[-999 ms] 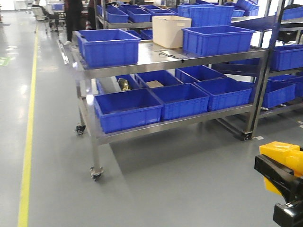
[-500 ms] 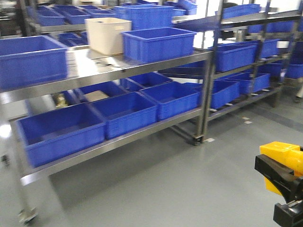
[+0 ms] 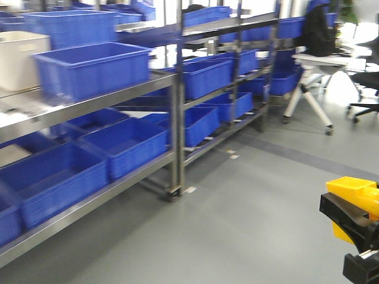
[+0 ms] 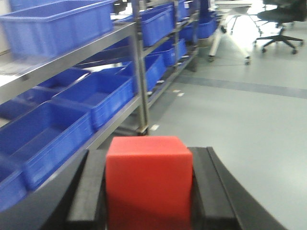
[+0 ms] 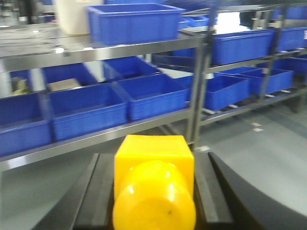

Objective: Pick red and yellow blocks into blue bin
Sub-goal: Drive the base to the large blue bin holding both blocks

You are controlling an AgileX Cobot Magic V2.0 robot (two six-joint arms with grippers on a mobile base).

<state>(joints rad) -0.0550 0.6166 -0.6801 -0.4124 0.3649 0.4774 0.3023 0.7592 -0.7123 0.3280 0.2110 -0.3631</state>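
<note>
My left gripper (image 4: 148, 201) is shut on the small red cube (image 4: 148, 182), which fills the gap between the black fingers (image 4: 88, 191). My right gripper (image 5: 154, 201) is shut on the yellow studded brick (image 5: 154, 163), with a round stud facing the camera. The brick (image 3: 355, 190) and the right gripper (image 3: 350, 218) also show at the bottom right of the front view. Many blue crates stand on the racks; one (image 3: 89, 68) sits on the upper shelf beside the cream tub (image 3: 18, 56). I cannot tell which crate is the task's bin.
Steel racks (image 3: 175, 136) with blue crates on two levels run along the left. Grey floor lies ahead. A white-legged desk (image 3: 308, 89), a black jacket or bag (image 3: 320, 29) and an office chair (image 3: 364, 89) are at the far right.
The whole view has swung right: the racks and crates slid left, and the desk and chair came into view. Both grippers still hold their blocks.
</note>
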